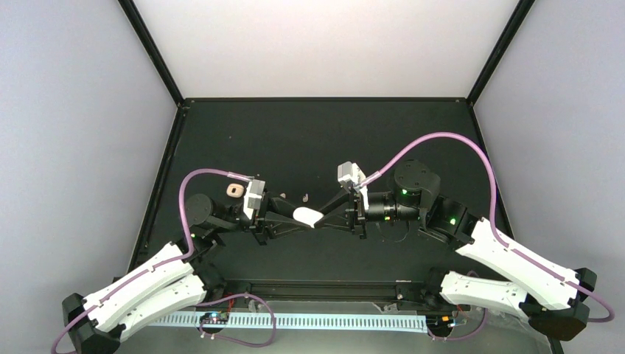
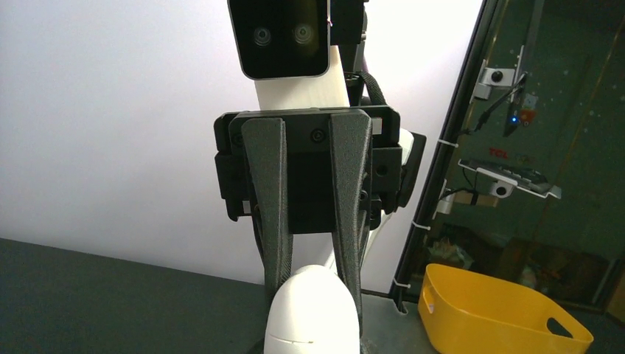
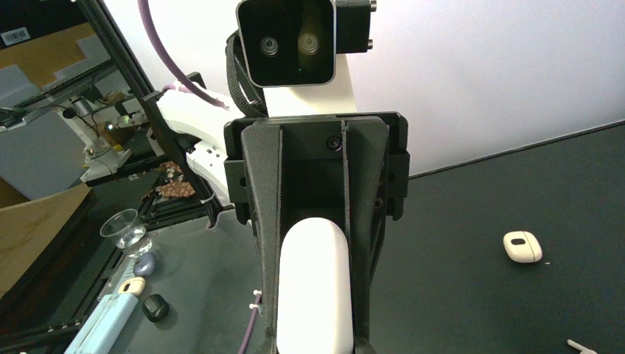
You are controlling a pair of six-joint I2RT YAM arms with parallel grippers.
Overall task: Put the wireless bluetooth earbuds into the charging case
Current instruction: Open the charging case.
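Where they meet above the bench (image 1: 332,133), we see the left gripper (image 1: 298,218) and right gripper (image 1: 324,214) each pinching the white charging case (image 1: 308,216).

Evenly bright — sharp focus, faint shadows.

Charging case (image 1: 307,216) at table (image 1: 309,140) centre: left gripper (image 1: 297,218) at its nine o'clock, right gripper (image 1: 324,215) at three o'clock. Second case (image 1: 234,190) lies at ten o'clock.

Table (image 1: 309,140): black, matte surface.
Yellow bin (image 2: 501,310): beyond the table's edge, handle hole visible.
Clear cup (image 3: 124,225): upright, outside the table.
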